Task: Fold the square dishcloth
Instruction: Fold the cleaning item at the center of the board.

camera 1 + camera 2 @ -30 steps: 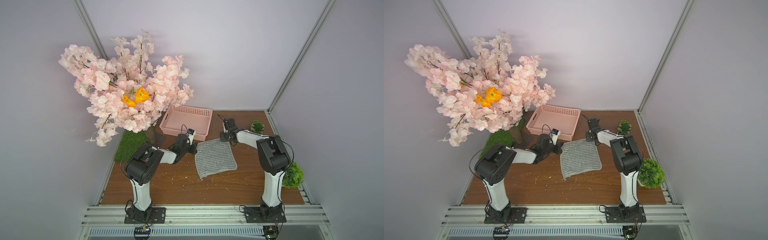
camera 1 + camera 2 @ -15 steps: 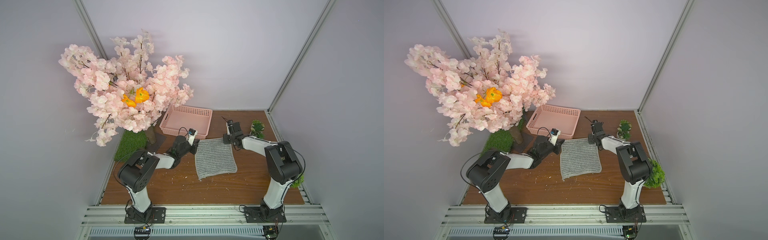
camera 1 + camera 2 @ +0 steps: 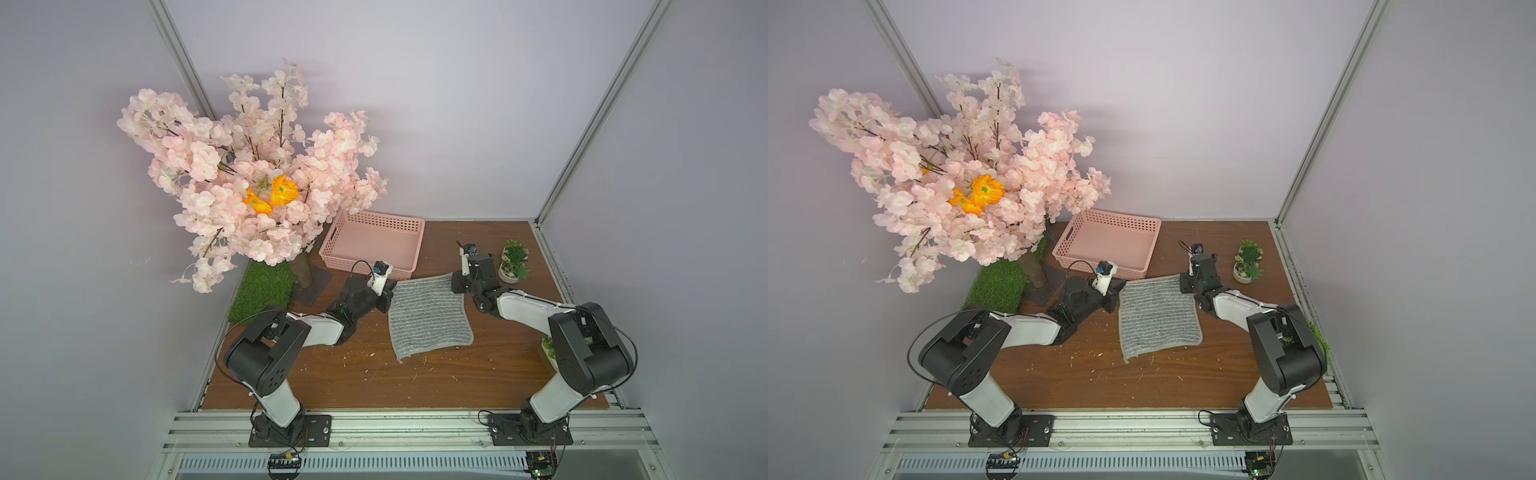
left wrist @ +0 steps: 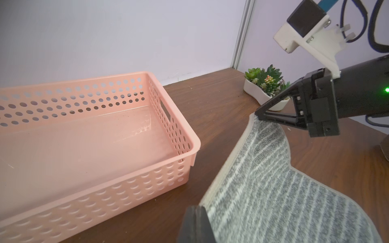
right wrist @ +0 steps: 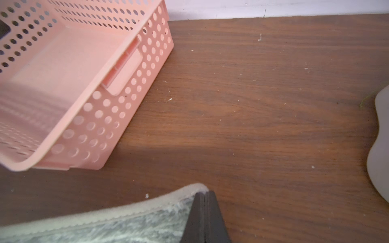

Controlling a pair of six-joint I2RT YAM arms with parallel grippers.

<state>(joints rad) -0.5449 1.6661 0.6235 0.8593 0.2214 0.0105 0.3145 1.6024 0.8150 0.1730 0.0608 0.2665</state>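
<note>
The square dishcloth lay spread in a single layer near the middle of the table, just on the near side of the pink basket; its near edge and both near corners rested flat on the wood; its far edge was raised off the table, as the left wrist view showed. The left gripper was clamped on the far left corner; the right gripper was clamped on the far right corner; both pairs of jaws were together with cloth pinched between them.

Against the view of a second before, the cloth's outline and place had hardly altered; the grippers had kept to the same two corners; the arms behind them had changed markedly, both elbows having risen and swung outward and nearer, so that the forearms sloped down toward the cloth. No fold had yet been formed.

Judgement: the grasp was secured and the arms had set themselves for the carry; the step in hand was probably to lift the far edge and bring it over to the near edge. Risk noted: the cloth hung slack behind the held edge; uneven travel of the two grippers could skew the fold.
</note>
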